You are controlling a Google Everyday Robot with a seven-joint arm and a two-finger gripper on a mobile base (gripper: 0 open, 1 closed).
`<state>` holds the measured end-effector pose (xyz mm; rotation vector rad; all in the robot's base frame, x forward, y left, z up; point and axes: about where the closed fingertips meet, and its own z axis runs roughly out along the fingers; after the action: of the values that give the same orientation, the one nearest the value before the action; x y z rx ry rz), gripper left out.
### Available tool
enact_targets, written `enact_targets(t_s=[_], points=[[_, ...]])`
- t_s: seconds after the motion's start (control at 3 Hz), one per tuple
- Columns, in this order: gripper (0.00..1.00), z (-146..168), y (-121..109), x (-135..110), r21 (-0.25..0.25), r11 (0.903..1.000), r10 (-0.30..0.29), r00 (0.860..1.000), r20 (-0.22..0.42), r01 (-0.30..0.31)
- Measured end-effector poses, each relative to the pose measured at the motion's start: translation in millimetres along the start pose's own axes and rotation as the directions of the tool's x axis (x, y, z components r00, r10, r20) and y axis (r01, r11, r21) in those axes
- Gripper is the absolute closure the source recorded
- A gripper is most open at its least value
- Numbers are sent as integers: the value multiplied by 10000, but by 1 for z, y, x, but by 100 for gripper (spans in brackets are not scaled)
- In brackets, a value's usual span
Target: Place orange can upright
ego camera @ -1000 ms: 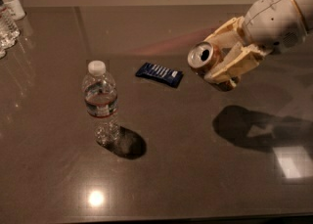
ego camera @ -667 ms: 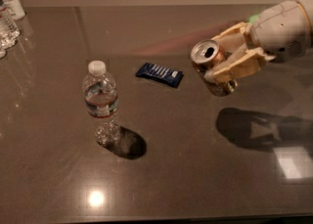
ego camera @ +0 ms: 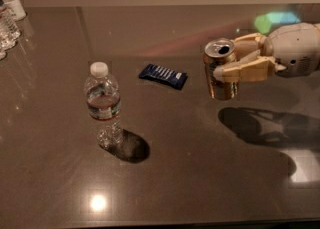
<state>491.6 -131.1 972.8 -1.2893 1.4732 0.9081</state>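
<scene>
The orange can [ego camera: 220, 80] is orange-gold with a silver top and an open pull-tab hole. It is held nearly upright above the dark table [ego camera: 165, 173], at the right of the camera view. My gripper [ego camera: 231, 62] reaches in from the right edge and is shut on the can, its cream fingers [ego camera: 245, 70] across the can's upper half. The can's shadow lies on the table below and to the right, so the can appears to hang clear of the surface.
A clear water bottle [ego camera: 103, 105] with a white cap stands upright at left centre. A flat dark-blue snack wrapper [ego camera: 163, 76] lies between it and the can. More clear bottles [ego camera: 7, 20] stand at the far left corner.
The gripper has rotated the can from lying tilted with its top facing the camera to nearly upright, and has drawn back slightly to the right.
</scene>
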Motion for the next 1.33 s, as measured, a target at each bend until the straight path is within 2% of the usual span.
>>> enact_targets(t_s=[0.67, 1.33], points=[[100, -19, -17, 31, 654, 9942, 798, 9938, 772, -849], [100, -27, -25, 53, 965, 9881, 1084, 9871, 1175, -1200]])
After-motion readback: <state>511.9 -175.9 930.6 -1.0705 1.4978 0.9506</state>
